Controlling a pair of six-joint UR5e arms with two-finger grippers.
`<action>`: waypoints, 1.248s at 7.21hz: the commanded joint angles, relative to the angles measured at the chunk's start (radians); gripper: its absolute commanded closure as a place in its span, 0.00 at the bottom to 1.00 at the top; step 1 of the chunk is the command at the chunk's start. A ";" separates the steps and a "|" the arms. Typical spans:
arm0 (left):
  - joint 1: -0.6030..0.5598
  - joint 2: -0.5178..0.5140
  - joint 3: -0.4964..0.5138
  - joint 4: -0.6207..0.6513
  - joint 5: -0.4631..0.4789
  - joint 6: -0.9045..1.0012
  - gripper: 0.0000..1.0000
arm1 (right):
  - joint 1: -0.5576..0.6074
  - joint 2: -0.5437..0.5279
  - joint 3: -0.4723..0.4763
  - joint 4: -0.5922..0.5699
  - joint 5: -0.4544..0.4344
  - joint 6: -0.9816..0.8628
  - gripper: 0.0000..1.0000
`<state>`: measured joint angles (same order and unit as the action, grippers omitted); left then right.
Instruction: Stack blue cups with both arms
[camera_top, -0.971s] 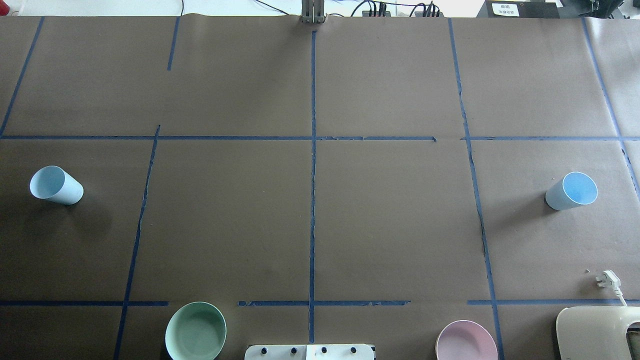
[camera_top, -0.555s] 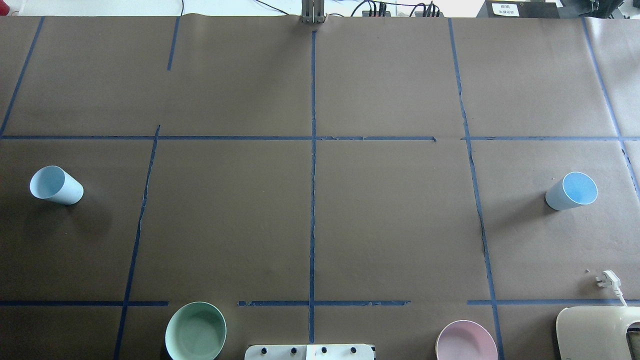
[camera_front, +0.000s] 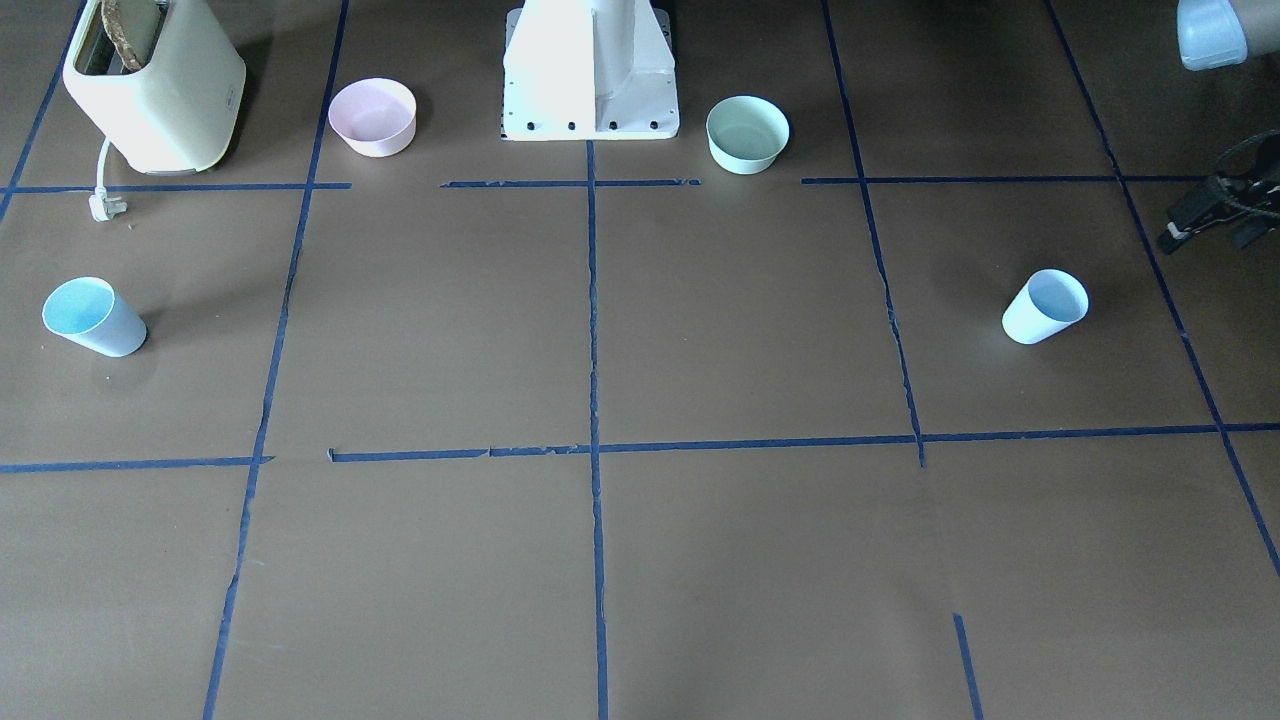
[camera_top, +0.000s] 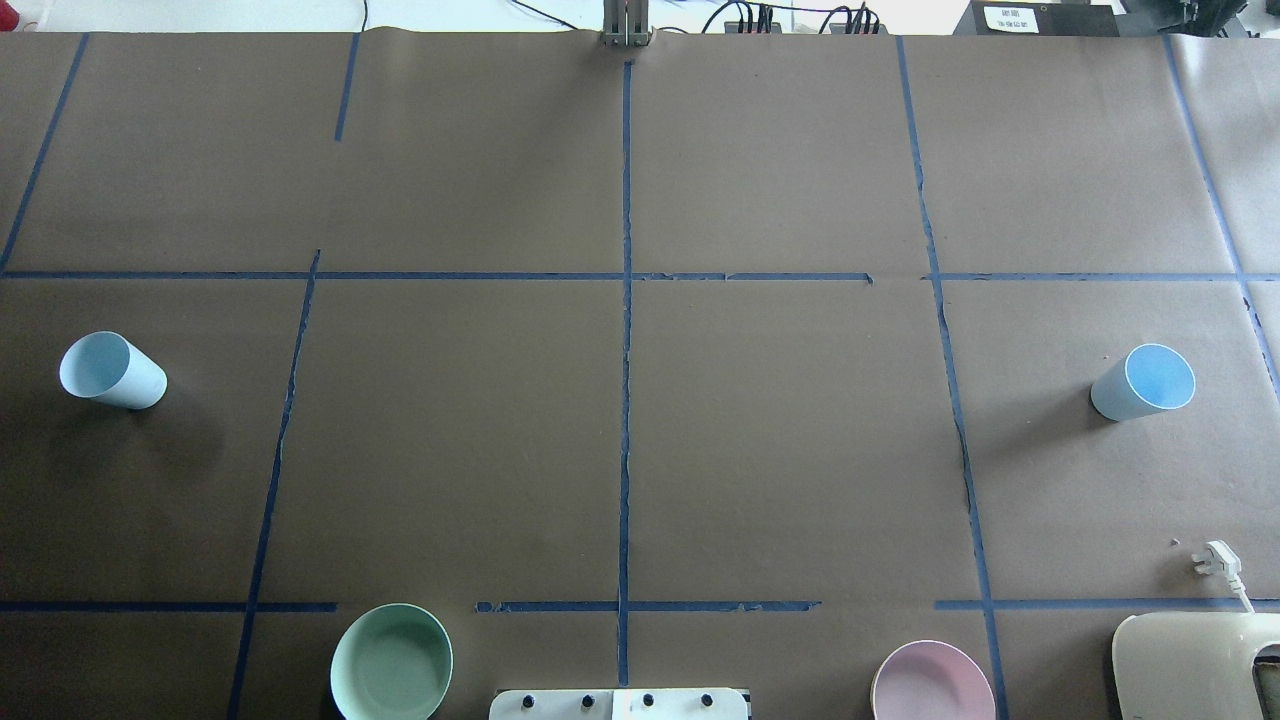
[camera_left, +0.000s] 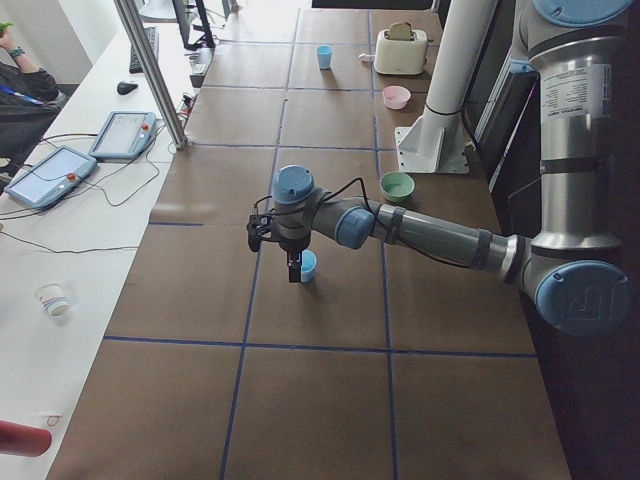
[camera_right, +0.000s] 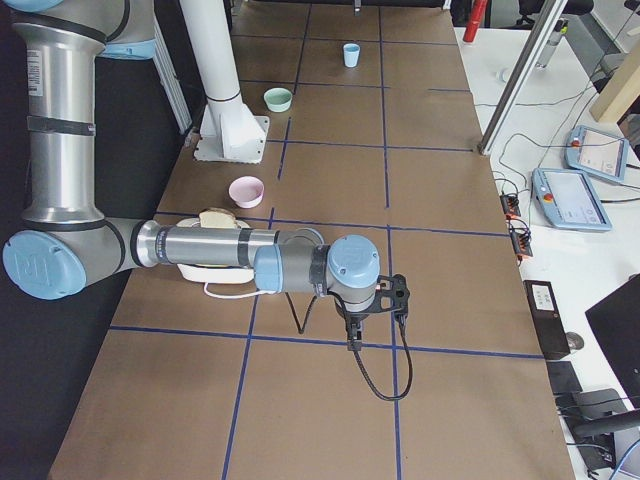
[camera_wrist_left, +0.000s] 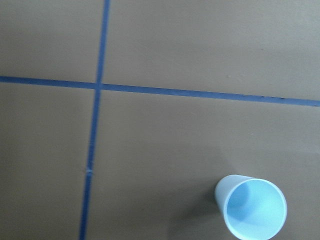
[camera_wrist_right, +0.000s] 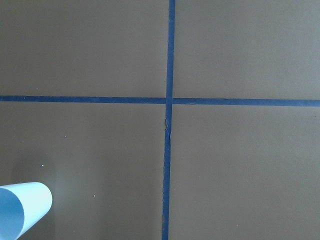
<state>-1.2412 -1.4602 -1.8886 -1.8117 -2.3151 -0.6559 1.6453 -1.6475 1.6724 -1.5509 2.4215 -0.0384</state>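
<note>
From overhead, the left cup (camera_top: 112, 371) stood upright at the table's 9 o'clock and the right cup (camera_top: 1143, 382) at 3 o'clock, both untouched. The left gripper (camera_left: 294, 272) and right gripper (camera_right: 352, 338) hovered nearby, holding neither; the left one was open, but how far, and how open the right one was, I couldn't tell. Each should centre over its rim before dropping.

tbl (camera_top: 800, 450): brown paper, blue tape grid | blue cup (camera_top: 110, 370) mid-left, upright | 2nd blue cup (camera_top: 1145, 382) mid-right, upright | btm edge L→R: mint bowl (camera_top: 391, 662), white pedestal base (camera_top: 618, 704), pink bowl (camera_top: 932, 682), toaster (camera_top: 1195, 665) btm-right corner | plug (camera_top: 1215, 558) just above toaster
</note>
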 joint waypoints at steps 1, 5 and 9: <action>0.101 0.001 0.095 -0.191 0.080 -0.146 0.00 | 0.001 0.002 0.003 0.000 -0.001 0.000 0.00; 0.209 -0.003 0.190 -0.342 0.122 -0.257 0.00 | 0.001 0.000 0.003 0.000 -0.001 0.000 0.00; 0.267 -0.006 0.200 -0.340 0.126 -0.269 0.52 | 0.001 0.002 0.003 0.000 -0.001 0.000 0.00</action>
<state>-0.9810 -1.4650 -1.6908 -2.1526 -2.1881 -0.9220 1.6460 -1.6472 1.6751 -1.5509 2.4206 -0.0387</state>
